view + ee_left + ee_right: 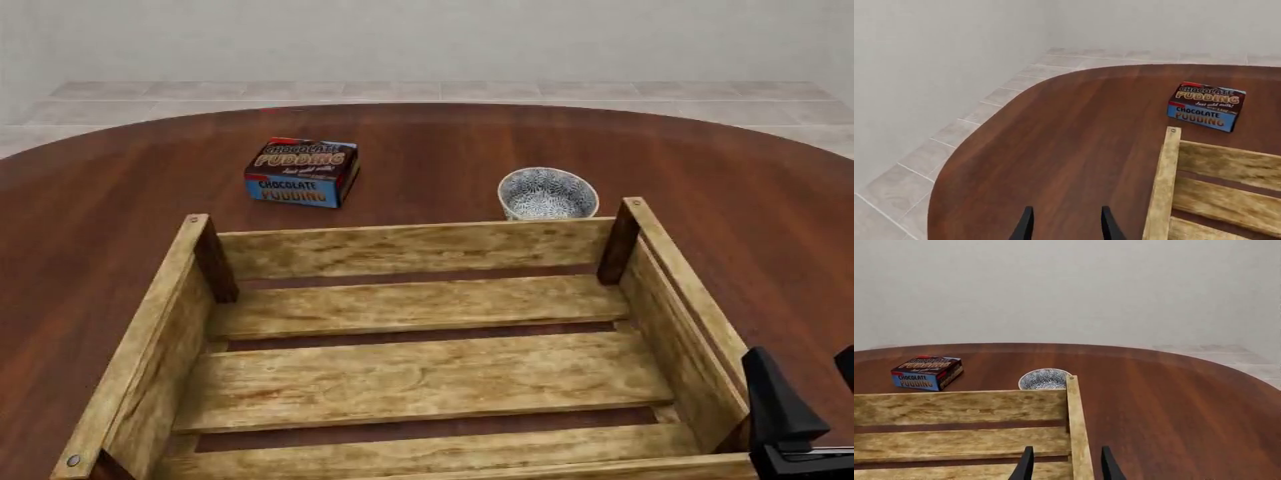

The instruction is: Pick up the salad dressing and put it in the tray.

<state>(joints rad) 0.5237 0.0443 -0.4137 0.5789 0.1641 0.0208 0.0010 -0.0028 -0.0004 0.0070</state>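
The salad dressing appears in none of the three views, so I cannot tell where it is. Nearest, at the front view's lower right corner, the right gripper [806,400] hangs just outside the tray's right wall with its dark fingers spread and nothing between them; in its own wrist view the right gripper [1067,466] has that wall's top rail between its tips. The left gripper [1067,226] shows only in the left wrist view, fingers likewise apart and holding nothing, over bare table [1054,150] just beside the tray's [1162,185] left wall. The tray [400,243] sits upright on the dark wood table [747,200], its slatted floor bare. Just beyond its far right corner stands a small white patterned bowl [547,193], and farther left, apart from the tray, lies a chocolate pudding box [302,171].
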